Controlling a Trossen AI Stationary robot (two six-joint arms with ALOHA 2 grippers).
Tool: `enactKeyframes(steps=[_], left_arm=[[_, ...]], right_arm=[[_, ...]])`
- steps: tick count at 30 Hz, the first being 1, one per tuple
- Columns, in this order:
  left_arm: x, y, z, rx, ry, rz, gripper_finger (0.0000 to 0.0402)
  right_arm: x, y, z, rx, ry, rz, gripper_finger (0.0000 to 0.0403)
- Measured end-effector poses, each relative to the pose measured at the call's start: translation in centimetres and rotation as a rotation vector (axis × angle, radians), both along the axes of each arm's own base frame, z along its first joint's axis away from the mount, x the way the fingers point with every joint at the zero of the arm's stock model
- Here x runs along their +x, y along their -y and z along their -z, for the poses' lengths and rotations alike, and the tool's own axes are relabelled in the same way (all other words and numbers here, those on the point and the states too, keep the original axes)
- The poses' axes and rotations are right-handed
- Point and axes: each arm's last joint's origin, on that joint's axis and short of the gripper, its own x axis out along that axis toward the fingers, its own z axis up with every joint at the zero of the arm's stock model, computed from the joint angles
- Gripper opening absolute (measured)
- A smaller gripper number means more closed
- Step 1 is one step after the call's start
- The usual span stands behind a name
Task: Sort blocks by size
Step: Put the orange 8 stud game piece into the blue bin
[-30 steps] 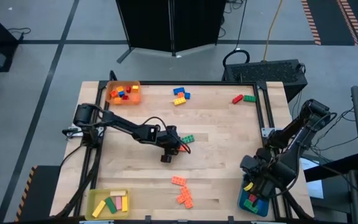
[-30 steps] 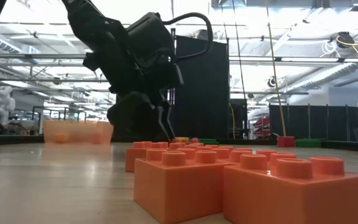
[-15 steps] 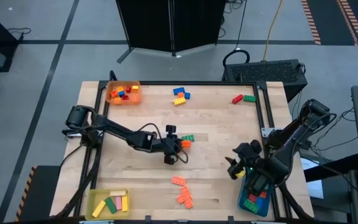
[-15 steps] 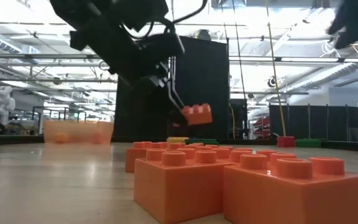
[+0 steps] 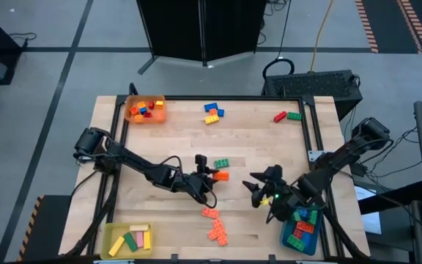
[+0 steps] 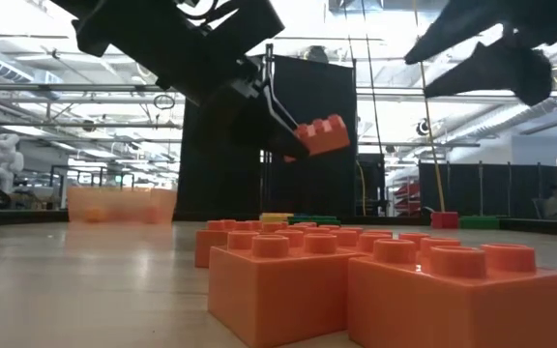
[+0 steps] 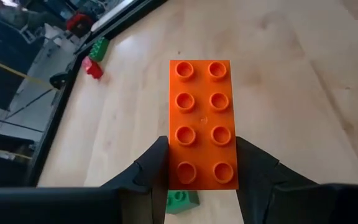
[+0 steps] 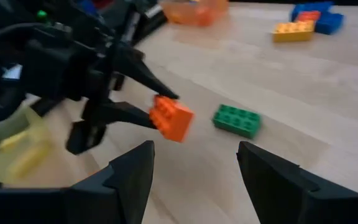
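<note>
The left gripper (image 5: 209, 174) is clamped on an orange 2-by-4 brick (image 7: 202, 122), holding it by its long sides clear of the table (image 5: 269, 154) near the middle; in the low view the brick (image 6: 321, 134) hangs tilted in the air. A green brick (image 5: 222, 162) lies on the wood just beside it.

The right gripper (image 5: 258, 192) hangs with its fingers spread wide and nothing between them, near the blue tray (image 5: 286, 238) at the table's right front corner, which holds several bricks.

An orange tray (image 5: 132, 117) with small mixed bricks sits at the left back corner, a yellow tray (image 5: 108, 242) with long bars at the left front. Loose on the table: a cluster of orange bricks (image 5: 214, 224) at the front, a blue and yellow group (image 5: 212, 112) at the back, a red and a green brick (image 5: 287, 116) at the right back.

No brand, label or writing can be read on anything.
</note>
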Motion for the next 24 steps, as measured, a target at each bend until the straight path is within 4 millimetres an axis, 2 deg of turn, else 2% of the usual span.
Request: enactKeyframes(steps=[7,16,24], left_arm=[[0.0,0.0,-0.1,0.018,0.005,-0.001,0.013],[0.2,0.9,-0.8,0.108,0.053,0.064,0.013],[0.2,1.3,-1.1,0.133,0.07,0.085,0.013]], right_arm=[[1.2,1.1,1.3,0.013,0.119,-0.01,0.0226],[4.1,2.1,3.5,0.061,0.116,-0.067,0.0226],[5.3,2.4,3.2,0.036,0.161,-0.131,0.0226]])
